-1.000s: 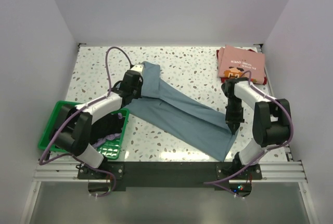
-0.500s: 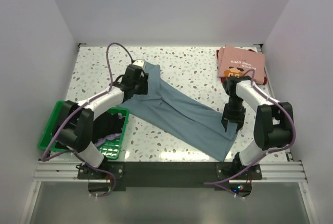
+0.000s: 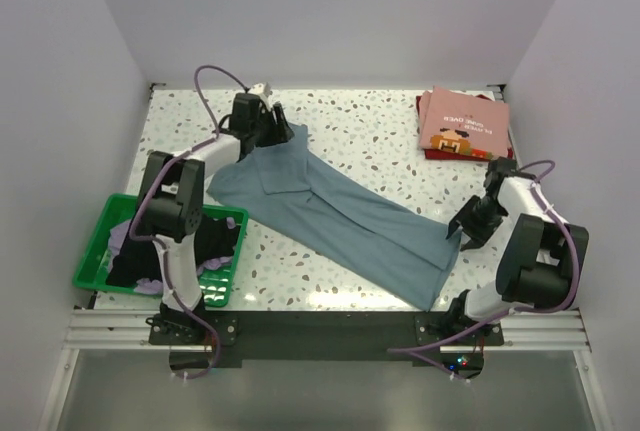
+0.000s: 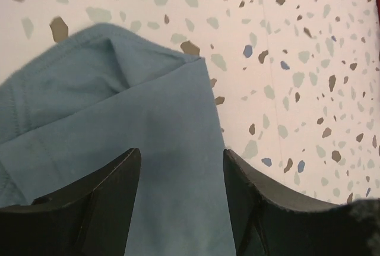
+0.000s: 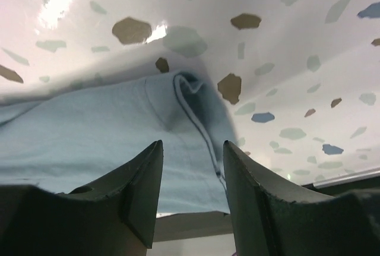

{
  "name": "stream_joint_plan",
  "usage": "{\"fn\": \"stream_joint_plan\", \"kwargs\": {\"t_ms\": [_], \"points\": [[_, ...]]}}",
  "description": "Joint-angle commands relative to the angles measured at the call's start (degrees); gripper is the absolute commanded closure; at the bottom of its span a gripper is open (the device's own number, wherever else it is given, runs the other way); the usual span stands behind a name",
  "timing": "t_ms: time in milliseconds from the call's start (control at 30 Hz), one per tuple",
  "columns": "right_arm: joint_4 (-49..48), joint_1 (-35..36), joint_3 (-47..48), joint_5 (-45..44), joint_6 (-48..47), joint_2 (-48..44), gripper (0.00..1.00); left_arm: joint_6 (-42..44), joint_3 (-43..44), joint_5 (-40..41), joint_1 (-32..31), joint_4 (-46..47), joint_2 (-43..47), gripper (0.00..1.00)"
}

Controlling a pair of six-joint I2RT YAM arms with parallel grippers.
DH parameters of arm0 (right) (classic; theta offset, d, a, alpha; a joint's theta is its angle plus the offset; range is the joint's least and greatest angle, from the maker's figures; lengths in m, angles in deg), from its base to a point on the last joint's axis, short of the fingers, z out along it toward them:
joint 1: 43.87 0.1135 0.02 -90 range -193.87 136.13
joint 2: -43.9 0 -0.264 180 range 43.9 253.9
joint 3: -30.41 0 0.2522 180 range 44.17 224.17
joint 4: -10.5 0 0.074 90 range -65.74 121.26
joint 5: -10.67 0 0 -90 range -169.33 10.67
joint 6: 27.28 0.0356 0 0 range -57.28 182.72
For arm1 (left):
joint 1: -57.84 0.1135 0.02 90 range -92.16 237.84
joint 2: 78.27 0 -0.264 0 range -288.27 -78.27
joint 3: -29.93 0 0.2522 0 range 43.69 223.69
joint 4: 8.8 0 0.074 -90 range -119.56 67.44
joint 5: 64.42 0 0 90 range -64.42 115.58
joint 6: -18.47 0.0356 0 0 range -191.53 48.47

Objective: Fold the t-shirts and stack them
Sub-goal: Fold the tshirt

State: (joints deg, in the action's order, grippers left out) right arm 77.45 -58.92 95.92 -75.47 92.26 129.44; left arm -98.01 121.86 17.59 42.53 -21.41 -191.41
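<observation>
A dusty grey-blue t-shirt (image 3: pixel 340 216) lies folded lengthwise in a long diagonal band from the far left to the near right of the table. My left gripper (image 3: pixel 268 131) hovers open over its far left corner; the wrist view shows cloth (image 4: pixel 119 101) under the parted fingers and nothing between them (image 4: pixel 181 152). My right gripper (image 3: pixel 463 229) is open beside the shirt's near right end, its fingers (image 5: pixel 192 144) apart over the hem (image 5: pixel 89 143). A folded pink t-shirt (image 3: pixel 462 121) with a printed graphic lies on a dark red one (image 3: pixel 424 121) at the far right.
A green mesh basket (image 3: pixel 96 241) at the near left holds black (image 3: pixel 205 241) and lavender (image 3: pixel 212 266) garments. White walls close in the speckled table (image 3: pixel 380 131) on three sides. The table's front edge runs just below the shirt's near corner.
Both grippers opened and let go of the grey-blue shirt. The left arm moved toward the far edge, the right arm swung right, off the cloth. The shirt's far left end now lies wider.
</observation>
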Motion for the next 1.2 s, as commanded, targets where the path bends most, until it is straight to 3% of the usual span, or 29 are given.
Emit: {"fn": "stream_joint_plan", "kwargs": {"t_ms": [0,167,500,600,767,967,1167], "points": [[-7.83,-2.00,-0.95,2.39,-0.18,-0.20,0.52,-6.90,1.46,-9.84,1.42,9.37,-4.71,0.37],[-10.47,-3.76,0.46,1.33,-1.50,0.16,0.53,-10.17,2.24,-14.16,2.83,15.37,-9.98,0.37],[-15.74,-4.20,-1.47,2.56,-2.47,3.41,0.62,-9.56,4.45,-11.17,4.94,9.67,-12.45,0.38],[-17.15,-4.20,-2.61,2.82,-1.86,3.85,0.70,-8.85,3.83,-10.47,5.55,8.96,-12.19,0.37],[-17.42,-4.20,-2.88,1.86,-2.20,4.37,0.93,-9.73,1.81,-9.68,6.35,9.13,-12.28,0.37],[-14.70,-4.20,-2.18,-1.83,-2.03,2.80,0.95,-11.22,-1.35,-7.66,7.14,10.45,-11.93,0.37],[-6.88,-4.29,-0.24,-9.03,1.74,-4.58,0.98,-12.89,-3.46,-4.14,7.49,9.23,-10.52,0.37]]}}
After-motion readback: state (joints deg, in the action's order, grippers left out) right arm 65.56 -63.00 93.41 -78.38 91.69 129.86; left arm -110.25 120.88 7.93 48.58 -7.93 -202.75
